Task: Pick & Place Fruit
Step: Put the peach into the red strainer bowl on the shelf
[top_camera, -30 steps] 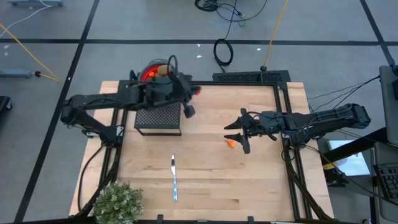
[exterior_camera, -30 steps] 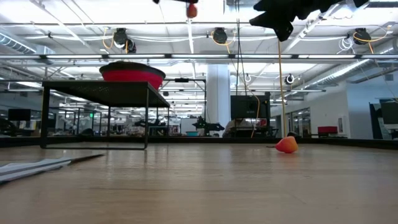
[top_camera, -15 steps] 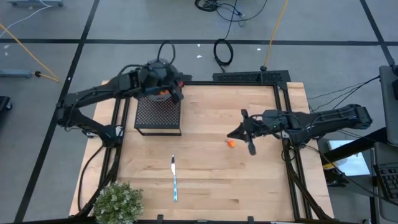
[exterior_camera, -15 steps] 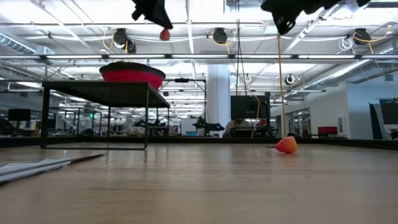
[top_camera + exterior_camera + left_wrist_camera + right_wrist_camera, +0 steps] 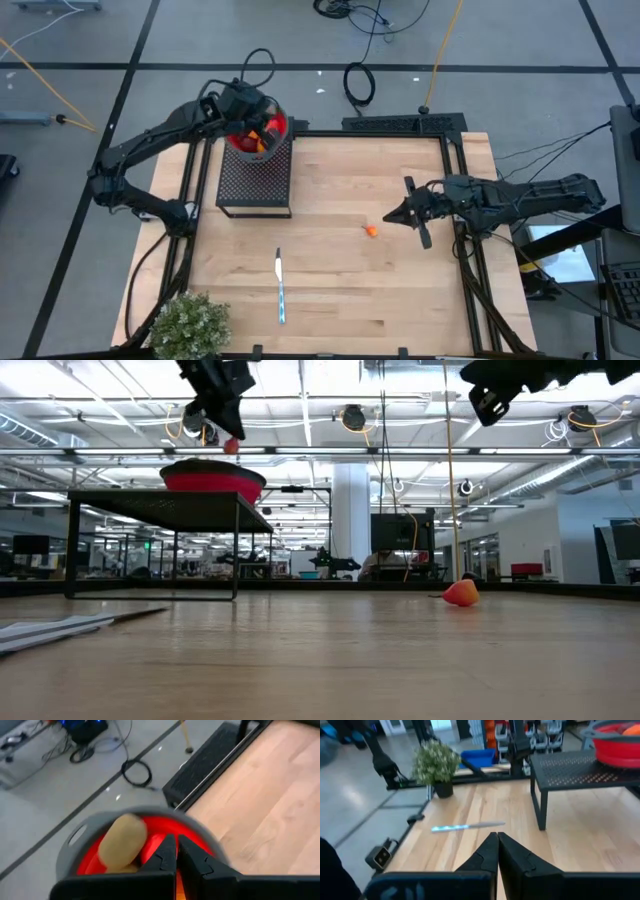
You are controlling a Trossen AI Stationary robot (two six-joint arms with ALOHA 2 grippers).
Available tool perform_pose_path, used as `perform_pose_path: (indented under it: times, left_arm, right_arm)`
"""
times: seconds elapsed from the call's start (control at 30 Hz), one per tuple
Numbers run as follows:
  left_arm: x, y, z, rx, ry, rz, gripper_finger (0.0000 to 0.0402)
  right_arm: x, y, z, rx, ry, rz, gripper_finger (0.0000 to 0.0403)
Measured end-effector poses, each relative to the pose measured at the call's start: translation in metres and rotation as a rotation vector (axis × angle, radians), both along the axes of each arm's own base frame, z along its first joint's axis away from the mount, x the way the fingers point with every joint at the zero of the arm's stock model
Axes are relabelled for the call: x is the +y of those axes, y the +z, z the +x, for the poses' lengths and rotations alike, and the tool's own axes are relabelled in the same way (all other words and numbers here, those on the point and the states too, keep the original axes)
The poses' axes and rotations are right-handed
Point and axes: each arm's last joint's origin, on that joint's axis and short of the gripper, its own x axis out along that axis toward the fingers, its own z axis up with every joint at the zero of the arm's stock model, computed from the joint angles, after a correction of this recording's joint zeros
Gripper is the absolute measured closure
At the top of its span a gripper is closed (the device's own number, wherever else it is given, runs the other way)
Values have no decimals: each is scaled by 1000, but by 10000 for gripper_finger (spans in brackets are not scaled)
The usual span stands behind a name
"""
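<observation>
Red plastic catches the eye from above: the bowl (image 5: pixel 257 133) sits on a black mesh stand (image 5: pixel 255 182) at the table's far left corner, raised so fruit drops in from overhead, and the left gripper (image 5: pixel 240 108) hangs over it. One small orange fruit (image 5: pixel 371 231) lies alone on the bare wood near the middle, with the right gripper (image 5: pixel 412 214) just beside it, a knife (image 5: pixel 280 286) and a potted plant (image 5: pixel 188 325) well apart toward the near edge. From table height, the left gripper (image 5: pixel 229 432) pinches a small red ball (image 5: pixel 231 447) right above the bowl (image 5: pixel 213 479), apparently ready to let go; the orange fruit (image 5: pixel 461 593) rests on the table while the right gripper (image 5: pixel 487 402) hangs high above. Looking along the left wrist, the fingers (image 5: pixel 165 854) sit nearly together over the bowl (image 5: pixel 165 837), which already holds a tan oval fruit (image 5: pixel 123 841). Along the right wrist, the fingers (image 5: pixel 490 851) are pressed together on nothing, facing the knife (image 5: pixel 466 826) and plant (image 5: pixel 434 761).
</observation>
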Motion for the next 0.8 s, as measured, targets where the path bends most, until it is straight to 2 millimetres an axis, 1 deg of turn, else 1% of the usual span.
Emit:
perform_pose_path:
  times: [0.3,0.47,0.57,0.67,0.8]
  left_arm:
    - [26,-5,-25,21,146,-66,402]
    - [44,-5,-40,16,229,-68,402]
    - [51,-4,-47,-5,244,-84,402]
    - [57,-5,-51,-15,258,-93,402]
    - [64,-14,-46,9,268,-123,402]
  right_arm:
    - [-1,-15,-16,-128,-10,44,402]
    - [-1,-21,-18,-118,-14,65,402]
    - [-1,-20,-18,-119,-15,69,403]
    - [-1,-20,-18,-121,-14,69,403]
    - [-1,-20,-18,-119,-15,73,403]
